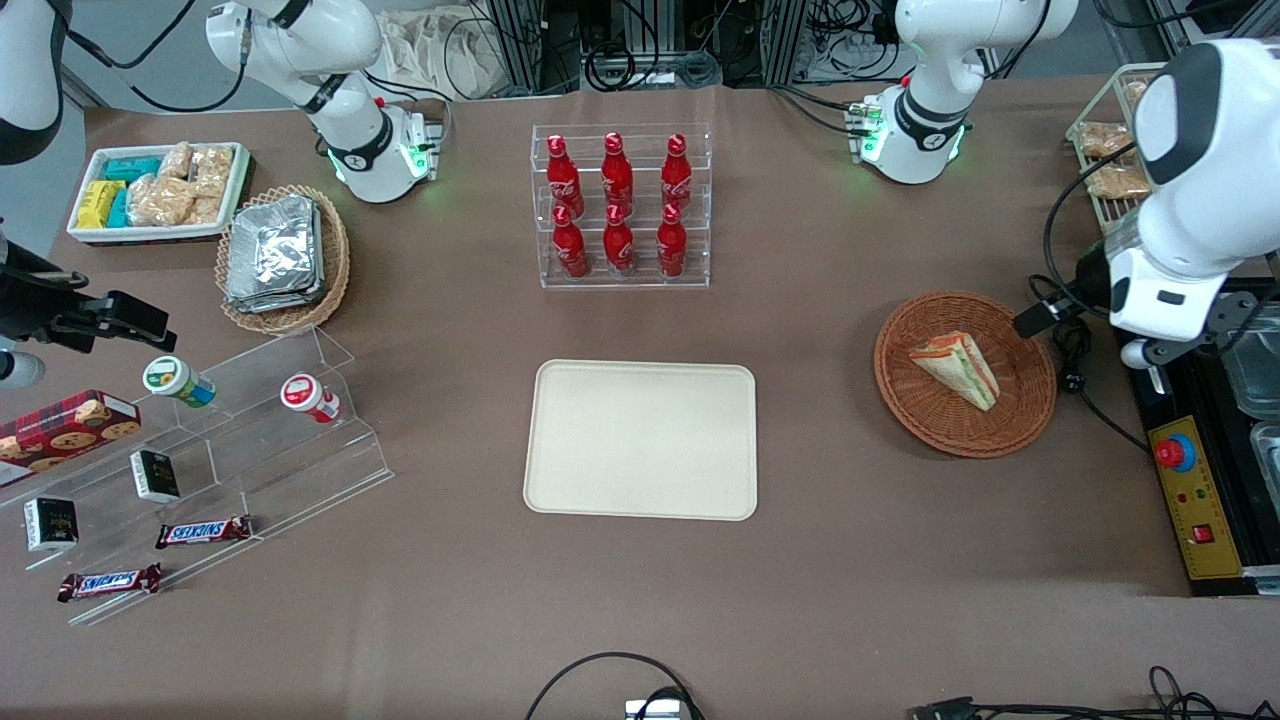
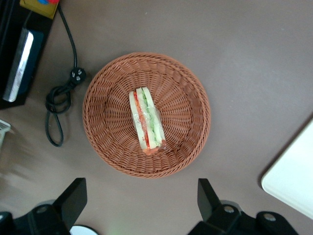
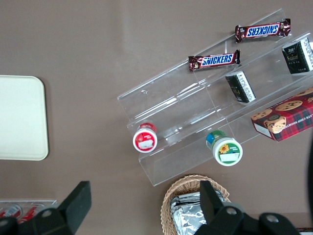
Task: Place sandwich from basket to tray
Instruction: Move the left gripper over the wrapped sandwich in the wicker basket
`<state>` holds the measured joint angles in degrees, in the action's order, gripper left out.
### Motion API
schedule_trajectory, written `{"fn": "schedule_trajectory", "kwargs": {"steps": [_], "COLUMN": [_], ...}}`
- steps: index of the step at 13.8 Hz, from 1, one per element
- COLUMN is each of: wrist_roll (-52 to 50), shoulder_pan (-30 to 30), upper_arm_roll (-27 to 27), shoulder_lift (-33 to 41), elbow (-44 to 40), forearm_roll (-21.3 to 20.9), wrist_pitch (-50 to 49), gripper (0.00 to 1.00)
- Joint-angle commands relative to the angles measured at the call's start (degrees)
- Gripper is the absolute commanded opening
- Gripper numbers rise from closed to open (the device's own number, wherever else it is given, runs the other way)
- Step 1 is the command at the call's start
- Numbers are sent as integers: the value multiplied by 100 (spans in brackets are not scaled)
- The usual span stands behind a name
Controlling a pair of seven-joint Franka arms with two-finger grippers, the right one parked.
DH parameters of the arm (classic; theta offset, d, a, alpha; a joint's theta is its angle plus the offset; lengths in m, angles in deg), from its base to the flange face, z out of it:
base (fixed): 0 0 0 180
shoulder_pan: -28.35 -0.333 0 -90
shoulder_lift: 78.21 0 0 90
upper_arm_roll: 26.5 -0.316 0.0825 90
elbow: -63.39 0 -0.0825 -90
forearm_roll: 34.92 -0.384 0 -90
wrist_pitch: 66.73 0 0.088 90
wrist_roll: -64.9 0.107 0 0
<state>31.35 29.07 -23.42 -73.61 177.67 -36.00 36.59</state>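
The sandwich (image 1: 957,370) (image 2: 145,122), a wrapped wedge with green and red filling, lies on its side in the middle of the reddish-brown woven basket (image 1: 900,400) (image 2: 195,93). My left gripper (image 2: 141,196) hangs open and empty high above the table, just off the basket's rim toward the working arm's end. Its black fingers (image 2: 73,198) stand wide apart over bare table. In the front view the white hand (image 1: 1165,295) covers them only in part. The cream tray (image 1: 640,440) (image 2: 293,181) lies flat and bare beside the basket, toward the table's middle.
A coiled black cable (image 2: 61,98) and a black control box (image 1: 1195,500) sit beside the basket at the working arm's end. A clear rack of red bottles (image 1: 620,205) stands farther from the front camera than the tray. Snack shelves (image 1: 230,440) lie toward the parked arm's end.
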Motion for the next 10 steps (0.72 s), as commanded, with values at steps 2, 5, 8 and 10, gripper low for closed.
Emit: {"fn": "schedule_trajectory", "kwargs": {"steps": [2,5,8,10], "wrist_roll": [-712,-845,-907,-934], "shoulder_pan": [42,42,-11,-29], "upper_arm_roll": [35,70,70,61], "shoulder_lift": [604,621,604,543], "elbow": [1341,1885,2430,2756], "forearm_roll": [-85,-85,-85,-85], "wrist_pitch": [961,1540,2269,2814], "gripper": [100,100,100,100]}}
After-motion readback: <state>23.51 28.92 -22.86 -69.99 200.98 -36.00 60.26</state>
